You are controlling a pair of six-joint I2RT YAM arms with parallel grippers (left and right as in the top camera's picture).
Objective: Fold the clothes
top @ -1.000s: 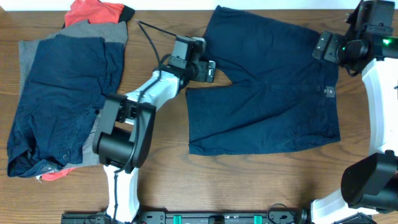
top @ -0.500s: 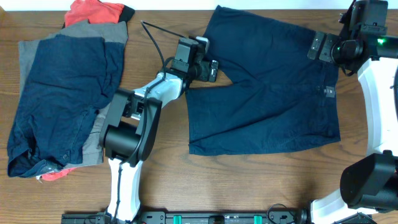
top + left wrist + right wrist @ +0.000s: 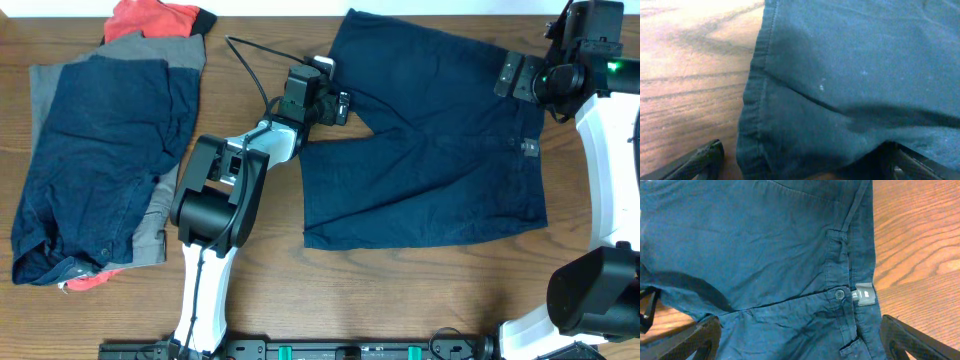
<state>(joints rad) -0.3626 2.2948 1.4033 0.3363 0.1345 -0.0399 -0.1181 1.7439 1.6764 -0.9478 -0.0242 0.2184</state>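
Note:
The dark navy shorts [image 3: 430, 130] lie spread flat on the wooden table, legs pointing left and waistband to the right. My left gripper [image 3: 338, 107] is open at the hem of the upper leg, near the crotch notch. In the left wrist view its fingers [image 3: 805, 165] straddle the hem of the shorts [image 3: 840, 75]. My right gripper [image 3: 515, 75] is wide open above the waistband. In the right wrist view its fingers [image 3: 805, 340] hang over the shorts [image 3: 765, 245], with the waistband button [image 3: 840, 294] and a grey label [image 3: 865, 296] just ahead.
A pile sits at the far left: another navy piece [image 3: 100, 150] on a grey piece [image 3: 140, 48], with a red-orange piece [image 3: 150, 17] at the table's back edge. A black cable [image 3: 245, 60] loops behind the left arm.
My left arm has shifted toward the back of the table, moving its gripper slightly up along the hem. My right gripper has moved a little to the left over the waistband.

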